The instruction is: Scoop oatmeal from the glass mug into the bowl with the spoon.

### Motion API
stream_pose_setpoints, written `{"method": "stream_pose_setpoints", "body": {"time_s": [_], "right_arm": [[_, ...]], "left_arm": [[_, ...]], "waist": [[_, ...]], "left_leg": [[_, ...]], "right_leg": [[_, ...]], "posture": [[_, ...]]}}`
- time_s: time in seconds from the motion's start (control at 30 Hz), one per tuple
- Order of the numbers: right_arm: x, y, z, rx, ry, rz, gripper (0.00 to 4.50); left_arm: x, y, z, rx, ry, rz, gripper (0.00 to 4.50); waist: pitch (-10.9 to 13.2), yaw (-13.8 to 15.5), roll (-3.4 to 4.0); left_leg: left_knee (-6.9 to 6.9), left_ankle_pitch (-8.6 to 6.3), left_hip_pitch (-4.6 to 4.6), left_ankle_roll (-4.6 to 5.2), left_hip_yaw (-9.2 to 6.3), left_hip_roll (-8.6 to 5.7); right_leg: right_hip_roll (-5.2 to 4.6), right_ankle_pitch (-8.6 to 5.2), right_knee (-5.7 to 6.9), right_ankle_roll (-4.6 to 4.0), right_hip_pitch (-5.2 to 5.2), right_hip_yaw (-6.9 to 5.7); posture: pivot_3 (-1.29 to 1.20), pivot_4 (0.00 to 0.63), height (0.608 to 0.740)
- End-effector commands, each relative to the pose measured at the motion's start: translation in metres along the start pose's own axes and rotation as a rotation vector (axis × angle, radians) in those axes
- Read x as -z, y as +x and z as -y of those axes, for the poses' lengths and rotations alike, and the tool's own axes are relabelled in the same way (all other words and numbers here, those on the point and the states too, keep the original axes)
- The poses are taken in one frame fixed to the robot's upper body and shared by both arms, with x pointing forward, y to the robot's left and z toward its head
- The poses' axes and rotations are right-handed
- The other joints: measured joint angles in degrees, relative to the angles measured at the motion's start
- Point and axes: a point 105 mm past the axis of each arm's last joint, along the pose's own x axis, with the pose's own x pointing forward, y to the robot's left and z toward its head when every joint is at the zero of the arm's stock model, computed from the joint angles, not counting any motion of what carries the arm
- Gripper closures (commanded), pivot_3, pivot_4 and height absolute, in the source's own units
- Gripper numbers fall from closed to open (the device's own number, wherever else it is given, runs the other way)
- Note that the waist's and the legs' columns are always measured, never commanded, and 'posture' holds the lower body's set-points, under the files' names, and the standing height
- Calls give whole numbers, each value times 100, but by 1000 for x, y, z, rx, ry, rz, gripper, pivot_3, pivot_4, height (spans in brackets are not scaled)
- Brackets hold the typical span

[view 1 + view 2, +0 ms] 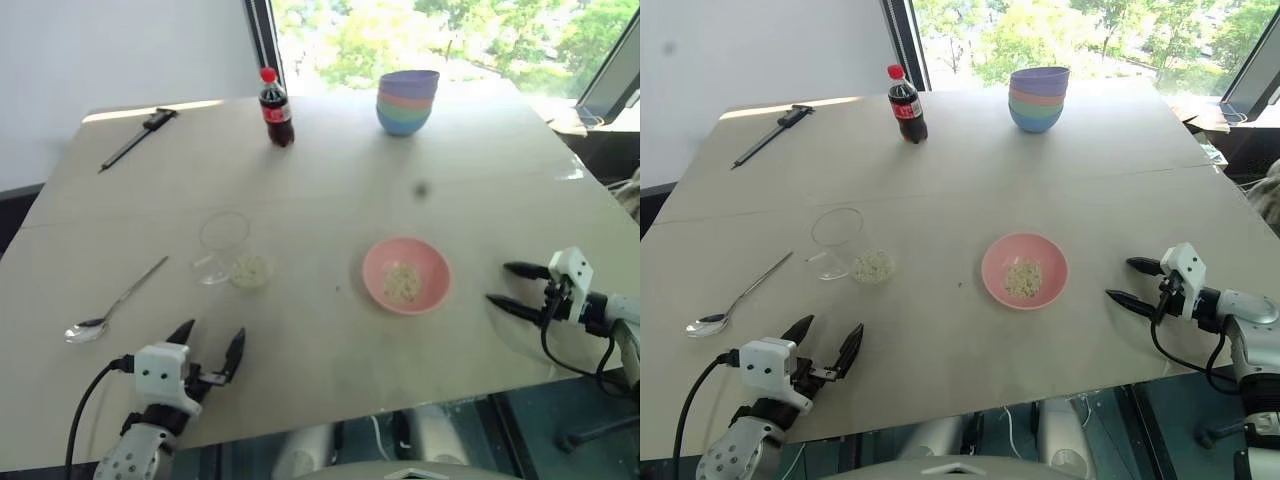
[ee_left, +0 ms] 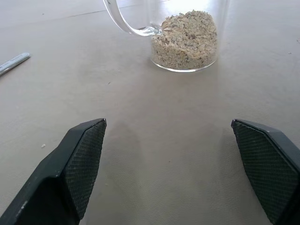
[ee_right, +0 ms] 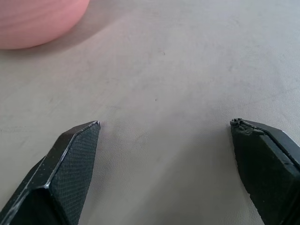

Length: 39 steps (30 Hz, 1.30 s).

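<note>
A clear glass mug (image 1: 838,244) stands upright on a pale tabletop (image 1: 940,170), its open rim facing up and its base, packed with pale beige oatmeal (image 1: 873,266), resting on the table; the left wrist view shows the dry flakes (image 2: 185,40) heaped against the glass beside the curved handle. To the mug's right, well apart from it, sits the shallow pink bowl (image 1: 1025,271), upright and holding a small loose patch of the same flakes at its centre. To the mug's left, the slim silver spoon (image 1: 735,298) lies flat on the table, its small oval bowl toward the near edge and its long handle angled up toward the mug, not touching it. The left gripper (image 1: 823,345) hangs just nearer than the mug, its two black fingers spread wide and empty. The right gripper (image 1: 1130,282) hovers far to the mug's right, beyond the pink bowl, fingers likewise parted around nothing. Farther back from the mug stand a small cola bottle (image 1: 905,105), a stack of pastel bowls (image 1: 1038,100) and a long dark tool (image 1: 770,135).
</note>
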Motion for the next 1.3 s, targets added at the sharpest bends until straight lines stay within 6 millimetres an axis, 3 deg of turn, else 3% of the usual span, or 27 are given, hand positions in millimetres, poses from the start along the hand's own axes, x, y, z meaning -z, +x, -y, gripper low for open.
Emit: {"method": "stream_pose_setpoints", "body": {"time_s": [0.03, 0.77, 1.03, 1.2, 1.3], "right_arm": [[-4, -4, 3, 16, -7, 19, 20], [0, 2, -5, 29, 0, 42, 20], [-2, -1, -16, -48, 28, 43, 20], [-36, -6, -50, -263, -7, 56, 20], [-78, -2, -78, -405, -23, 91, 20]], "left_arm": [[5, -3, -3, 4, 26, -23, 0], [-1, 4, -11, 26, 54, 2, 0], [-8, 2, -26, -26, 29, 30, 0], [-25, -3, -63, -93, 65, 58, 0], [-41, -4, -84, -70, 60, 59, 0]], "waist": [[0, 0, 0], [-5, 0, 10], [-4, 0, 9], [4, 4, 18], [16, -10, 33]], "left_leg": [[0, 0, 0, 0, 0, 0], [-1, 0, 2, 0, -1, 2], [-1, 0, 1, 0, -2, 2], [-1, 0, -8, 0, -10, 4], [-2, 0, -14, 0, -11, 5]], "right_leg": [[0, 0, 0, 0, 0, 0], [3, 1, 2, 0, 0, 0], [3, 1, 2, 0, 0, 0], [2, 1, 1, -1, -7, 1], [1, 0, 3, 1, -15, -1]], "posture": [[0, 150, 740], [0, 150, 740], [0, 150, 740], [0, 150, 740], [0, 150, 740]]}}
